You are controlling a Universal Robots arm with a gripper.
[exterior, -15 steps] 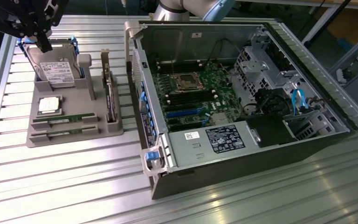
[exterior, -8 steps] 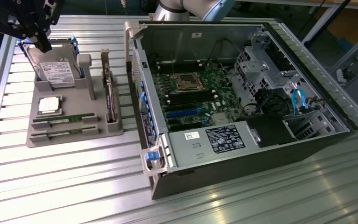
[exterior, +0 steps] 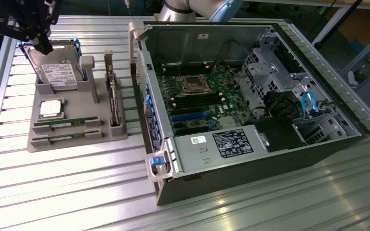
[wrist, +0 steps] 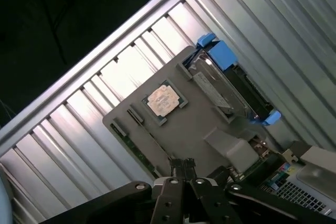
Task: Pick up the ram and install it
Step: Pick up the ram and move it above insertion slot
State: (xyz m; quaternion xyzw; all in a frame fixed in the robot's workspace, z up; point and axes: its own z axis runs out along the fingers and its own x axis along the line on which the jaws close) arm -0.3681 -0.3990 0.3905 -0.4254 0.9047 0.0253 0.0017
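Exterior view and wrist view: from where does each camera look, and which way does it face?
Exterior view: high above the table, looking down slantwise on the grey tray and open computer case; the gripper shows.
Wrist view: on the wrist, looking down past the shut gripper onto the tray.
Shared: tray, hard drive, processor.

Black gripper [wrist: 182,162]: fingertips pressed together, nothing between them, poised over one edge of a flat grey plastic holder tray [wrist: 202,129]. The tray rests on a ribbed aluminium table [wrist: 152,45]. A square silver processor [wrist: 164,100] sits flat in a recess of the tray. Just beside it, a silver hard drive in a blue plastic carrier [wrist: 212,90] stands in its cradle. A thin green ram stick [wrist: 140,156] lies in a slot along the tray's edge, near the fingertips but apart from them.
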